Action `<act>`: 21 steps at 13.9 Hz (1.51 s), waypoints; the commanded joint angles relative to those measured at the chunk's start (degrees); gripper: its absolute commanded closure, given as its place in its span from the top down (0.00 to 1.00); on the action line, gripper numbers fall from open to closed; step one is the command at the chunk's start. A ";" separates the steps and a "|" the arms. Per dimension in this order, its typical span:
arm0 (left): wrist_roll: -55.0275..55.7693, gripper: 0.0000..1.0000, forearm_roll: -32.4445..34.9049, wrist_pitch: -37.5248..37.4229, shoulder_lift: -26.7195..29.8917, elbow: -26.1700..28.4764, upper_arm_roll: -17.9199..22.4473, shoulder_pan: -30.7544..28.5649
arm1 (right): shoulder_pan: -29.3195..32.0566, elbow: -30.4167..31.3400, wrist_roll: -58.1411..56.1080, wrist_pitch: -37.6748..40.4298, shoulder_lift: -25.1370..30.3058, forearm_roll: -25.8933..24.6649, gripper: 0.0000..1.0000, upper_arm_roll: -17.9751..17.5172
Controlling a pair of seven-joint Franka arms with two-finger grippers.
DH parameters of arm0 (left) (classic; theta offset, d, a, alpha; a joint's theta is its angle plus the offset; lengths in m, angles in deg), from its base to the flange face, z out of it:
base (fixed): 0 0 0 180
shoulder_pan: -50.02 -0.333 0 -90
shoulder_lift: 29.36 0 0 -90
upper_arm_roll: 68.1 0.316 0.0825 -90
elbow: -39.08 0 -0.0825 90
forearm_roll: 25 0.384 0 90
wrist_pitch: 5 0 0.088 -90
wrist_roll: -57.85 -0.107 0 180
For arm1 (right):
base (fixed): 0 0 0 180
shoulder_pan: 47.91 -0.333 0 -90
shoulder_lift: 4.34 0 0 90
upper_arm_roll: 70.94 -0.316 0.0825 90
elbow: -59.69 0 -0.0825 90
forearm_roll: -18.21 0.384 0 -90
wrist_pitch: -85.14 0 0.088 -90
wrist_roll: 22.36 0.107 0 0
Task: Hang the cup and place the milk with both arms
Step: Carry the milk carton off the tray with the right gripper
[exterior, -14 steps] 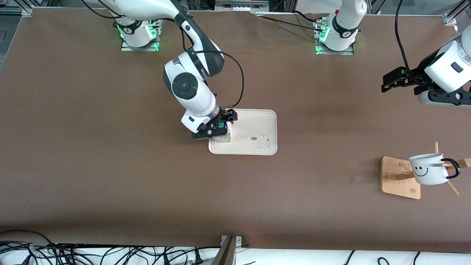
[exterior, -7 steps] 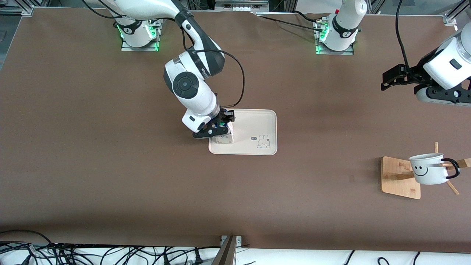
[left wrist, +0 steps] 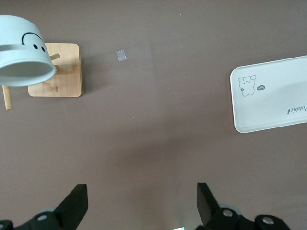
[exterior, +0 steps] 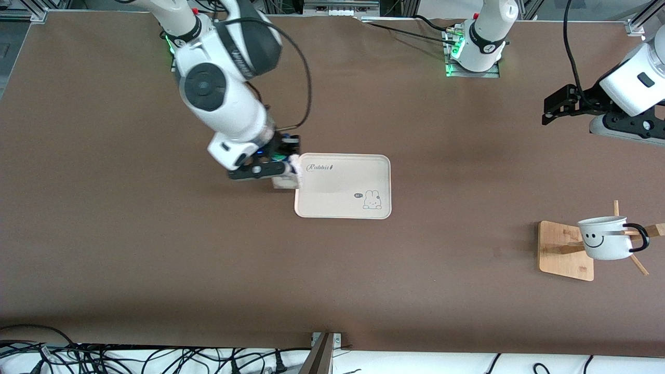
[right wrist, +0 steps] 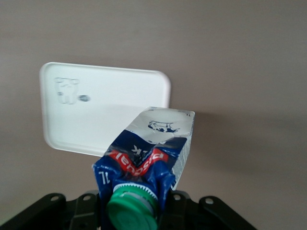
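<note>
**Over the tray's edge: milk carton held aloft, cup on rack**

Beside the cream tray (exterior: 358, 182), at its edge toward the right arm's end of the counter (exterior: 156, 259), the right hand (exterior: 280, 165) is clamped on the milk carton (right wrist: 151, 153) near its green cap (right wrist: 132, 211). The carton hangs tilted, clear of the tray, which carries a rabbit drawing and lies flat.

The left hand (left wrist: 141, 203) hovers over bare counter toward the left arm's end, fingers (left wrist: 76, 203) spread wide with nothing between them; that arm waits.

The white smiley cup (exterior: 602, 238) hangs by its black handle on a peg of the wooden rack (exterior: 563, 249), nearer the front camera than the left hand.
</note>
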 commanded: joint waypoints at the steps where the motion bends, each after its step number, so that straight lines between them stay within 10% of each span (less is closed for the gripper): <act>1: -2.08 1.00 0.79 1.70 3.49 3.82 1.76 0.04 | 1.39 1.33 -8.79 6.77 0.33 7.61 0.31 9.77; 7: 1.88 1.00 0.97 -2.17 4.99 4.35 1.85 -1.37 | 14.74 7.38 -37.45 12.44 -0.99 8.35 0.31 16.14; 19: 1.18 1.00 1.14 0.03 6.49 5.94 4.05 1.88 | 14.32 18.55 -39.06 -1.10 -1.78 3.87 0.34 16.14; 21: 1.09 1.00 1.14 0.03 6.49 5.94 3.96 1.88 | 13.88 18.90 -39.15 -0.49 -2.39 3.78 0.94 16.14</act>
